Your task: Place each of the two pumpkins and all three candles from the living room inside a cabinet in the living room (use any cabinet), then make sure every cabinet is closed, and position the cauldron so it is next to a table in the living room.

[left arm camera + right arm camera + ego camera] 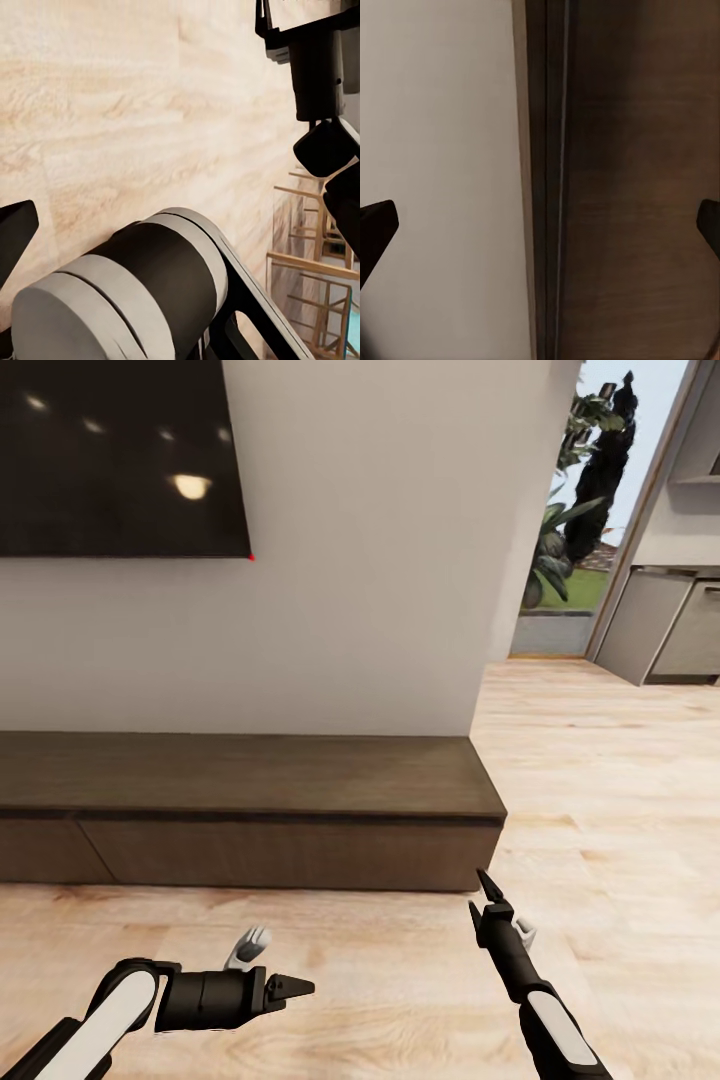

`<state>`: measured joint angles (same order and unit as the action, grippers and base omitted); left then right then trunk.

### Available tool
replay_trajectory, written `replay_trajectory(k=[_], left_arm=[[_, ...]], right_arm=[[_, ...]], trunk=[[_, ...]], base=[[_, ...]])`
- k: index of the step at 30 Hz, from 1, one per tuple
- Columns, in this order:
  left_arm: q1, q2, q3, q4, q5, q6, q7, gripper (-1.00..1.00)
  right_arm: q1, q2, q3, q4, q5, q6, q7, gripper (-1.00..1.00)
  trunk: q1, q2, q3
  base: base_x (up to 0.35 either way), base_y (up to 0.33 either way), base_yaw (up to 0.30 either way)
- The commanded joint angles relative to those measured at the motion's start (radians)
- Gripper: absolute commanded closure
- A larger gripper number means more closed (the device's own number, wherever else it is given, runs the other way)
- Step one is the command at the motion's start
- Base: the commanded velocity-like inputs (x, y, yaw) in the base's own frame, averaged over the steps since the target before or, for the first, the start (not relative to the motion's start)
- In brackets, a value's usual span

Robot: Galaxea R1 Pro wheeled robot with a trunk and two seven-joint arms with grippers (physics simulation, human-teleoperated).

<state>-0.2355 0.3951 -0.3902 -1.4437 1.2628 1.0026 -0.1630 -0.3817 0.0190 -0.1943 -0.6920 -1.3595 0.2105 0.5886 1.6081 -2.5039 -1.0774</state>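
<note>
- The cabinet [250, 800] was seen in the head view as a long, low, dark brown unit set against a pale wall [360, 610], its flat fronts shut.
- The cabinet's right end was noted to stop just past the wall's corner, with light wooden floor [600, 790] running on beyond it.
- A dark screen [120, 455] was mounted on the wall above the cabinet's left part, with ceiling lights mirrored in it.
- The left claw [275, 970] was held low over the floor in front of the cabinet, pointing to the right; nothing was gripped, and only one black finger was plainly seen.
- The right claw [505, 915] was held near the cabinet's front right corner, pointing up toward it; its fingers were apart and empty.
- In the right wrist view, two dark fingertips [376, 225] were seen at opposite edges, wide apart, with the cabinet's brown wood [637, 187] and the pale wall between them.
- In the left wrist view, floor planks and a grey and black arm joint [142, 292] were recorded.
- Through an opening at the far right, greenery [575, 510] and grey units [670, 625] were noted.
</note>
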Motion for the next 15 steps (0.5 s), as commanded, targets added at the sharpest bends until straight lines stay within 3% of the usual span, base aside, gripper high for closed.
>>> replay_trajectory(k=[1, 15], left_arm=[[-0.001, 0.001, -0.001, 0.000, -0.010, 0.001, -0.010, -1.00], [-0.001, 0.001, -0.001, 0.000, -0.010, 0.001, -0.010, -1.00]], right_arm=[[0.000, 0.001, -0.004, 0.000, -0.009, 0.010, 0.002, -1.00], [0.000, 0.001, -0.004, 0.000, -0.009, -0.014, 0.002, -1.00]], trunk=[[0.000, 0.000, -0.001], [0.000, 0.000, -0.001]], base=[[0.094, 0.000, 0.000], [0.171, 0.000, 0.000]])
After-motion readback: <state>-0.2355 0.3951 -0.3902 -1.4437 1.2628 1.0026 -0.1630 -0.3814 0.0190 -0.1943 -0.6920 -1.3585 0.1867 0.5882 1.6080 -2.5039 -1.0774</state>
